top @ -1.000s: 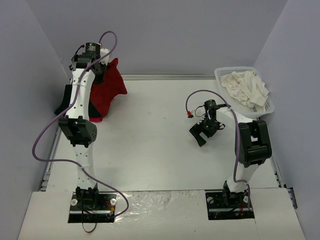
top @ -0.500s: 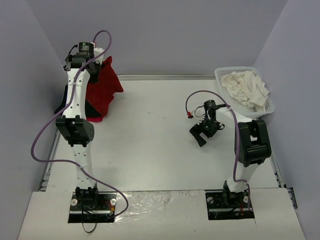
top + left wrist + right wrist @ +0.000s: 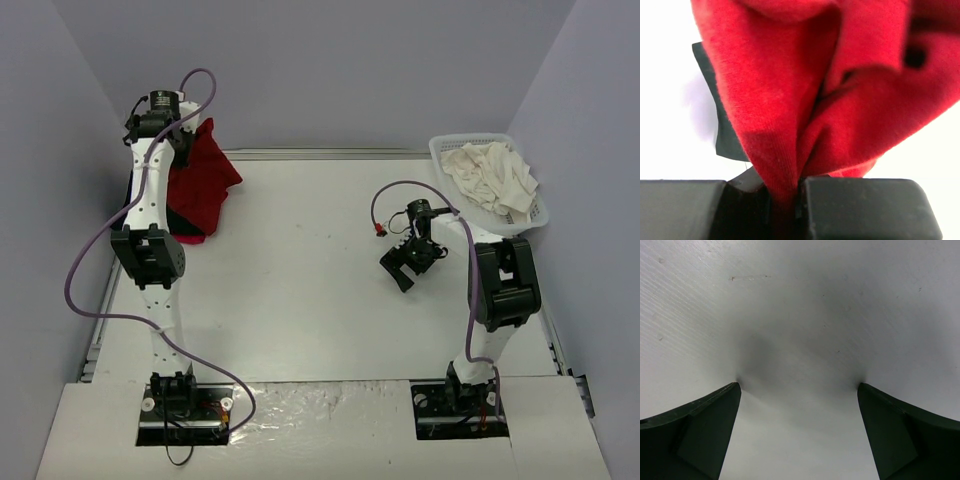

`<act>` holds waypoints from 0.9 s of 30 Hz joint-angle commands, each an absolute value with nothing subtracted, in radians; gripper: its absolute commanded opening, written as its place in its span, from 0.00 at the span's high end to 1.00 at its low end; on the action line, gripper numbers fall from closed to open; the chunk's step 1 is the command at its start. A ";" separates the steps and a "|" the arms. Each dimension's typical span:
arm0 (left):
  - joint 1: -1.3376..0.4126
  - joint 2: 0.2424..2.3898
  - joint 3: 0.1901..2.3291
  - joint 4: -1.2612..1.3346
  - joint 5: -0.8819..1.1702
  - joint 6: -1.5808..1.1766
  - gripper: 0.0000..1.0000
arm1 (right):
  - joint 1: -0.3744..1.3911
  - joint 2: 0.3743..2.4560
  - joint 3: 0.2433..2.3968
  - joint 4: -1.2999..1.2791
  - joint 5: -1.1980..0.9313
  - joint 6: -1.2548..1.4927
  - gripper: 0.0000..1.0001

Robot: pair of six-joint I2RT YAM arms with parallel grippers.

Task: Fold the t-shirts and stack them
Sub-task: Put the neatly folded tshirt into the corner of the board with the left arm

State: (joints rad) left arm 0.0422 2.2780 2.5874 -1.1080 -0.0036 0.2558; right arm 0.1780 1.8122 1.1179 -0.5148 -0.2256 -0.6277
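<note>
My left gripper (image 3: 183, 138) is raised at the far left and shut on a fold of a dark red t-shirt (image 3: 203, 175), which hangs from it. In the left wrist view the red cloth (image 3: 790, 100) is pinched between the two black fingers (image 3: 860, 210). A bright red shirt edge (image 3: 190, 238) lies on the table below it, and a black shirt (image 3: 722, 125) lies underneath. Cream-white shirts (image 3: 490, 175) fill the basket at the far right. My right gripper (image 3: 405, 268) is open and empty, its fingertips on the bare table (image 3: 800, 340).
A white plastic lattice basket (image 3: 538, 218) stands at the far right corner. Grey walls close in the table at the back and both sides. A purple cable loops from each arm.
My left gripper has moved left with the dark red shirt, bringing the cloth further over the pile. The right arm has not moved.
</note>
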 commanded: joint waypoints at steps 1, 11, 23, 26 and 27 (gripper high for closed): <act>0.067 2.255 2.592 -1.055 -0.020 0.281 0.98 | 0.169 1.879 1.095 -0.554 -0.232 -0.618 0.00; 0.112 2.266 2.562 -1.026 0.000 0.291 0.98 | 0.158 1.910 1.092 -0.554 -0.218 -0.620 0.00; 0.156 2.289 2.553 -1.003 0.034 0.301 0.98 | 0.140 1.931 1.091 -0.554 -0.209 -0.617 0.00; 0.166 2.292 2.537 -0.993 0.040 0.302 0.98 | 0.134 1.936 1.091 -0.552 -0.207 -0.615 0.00; 0.167 2.290 2.531 -0.980 0.040 0.304 0.98 | 0.132 1.936 1.091 -0.552 -0.207 -0.617 0.00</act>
State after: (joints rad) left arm 0.1474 2.3100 2.5366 -1.0290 0.0414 0.2859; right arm 0.1589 1.8416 1.1442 -0.5133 -0.1867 -0.6270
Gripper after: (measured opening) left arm 0.079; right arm 0.999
